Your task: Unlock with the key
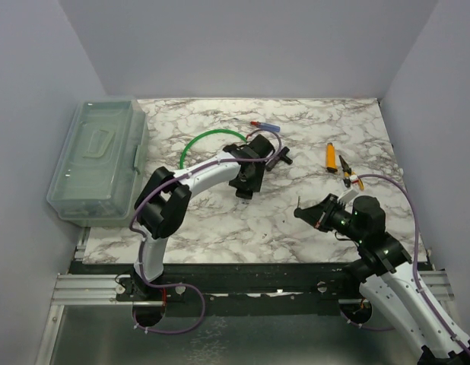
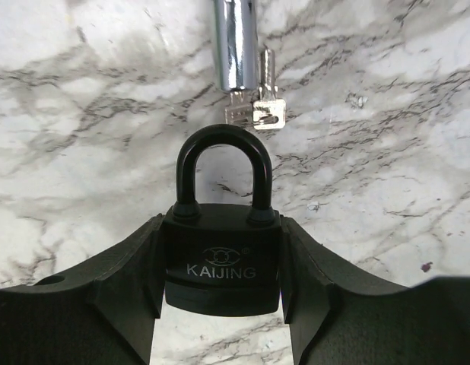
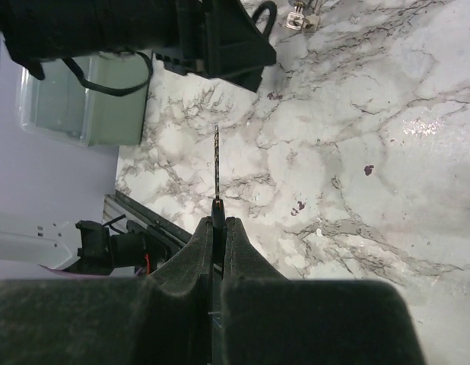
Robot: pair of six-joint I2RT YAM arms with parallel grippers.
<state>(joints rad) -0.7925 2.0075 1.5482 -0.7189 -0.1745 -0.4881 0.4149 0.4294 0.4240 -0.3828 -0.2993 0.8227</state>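
Right arm, nearest the base rail: the right gripper [image 3: 217, 220] sits well above the near right part of the marble table [image 1: 220, 220]. Its fingers are pressed together on the key [image 3: 216, 163]. The key is seen edge-on, and its thin blade projects up from the fingertips, above the table surface.

Left arm, mid-table: the left gripper [image 2: 221, 236] is clamped on the padlock [image 2: 220, 266]. The two black fingers [image 2: 128, 289] bear against the left and right sides of the lock body. The padlock is black and marked KAIJING on its face. Its shackle points away from the wrist, and both shackle legs are seated in the body. The keyway is not visible from any view.

The key and the padlock are well apart. The key tip points upward.

Just beyond the shackle, a chrome cylinder [image 2: 235, 46] lies on the marble with small silver keys [image 2: 267, 114] at its end.

Farther back:
- A green cable loop [image 1: 207, 139] lies behind the left wrist.
- A red-and-blue item [image 1: 265, 125] lies near the loop.
- An orange tool [image 1: 331, 155] lies on the far right of the table.
- A clear plastic box [image 1: 98, 160] with its lid on stands at the left edge.
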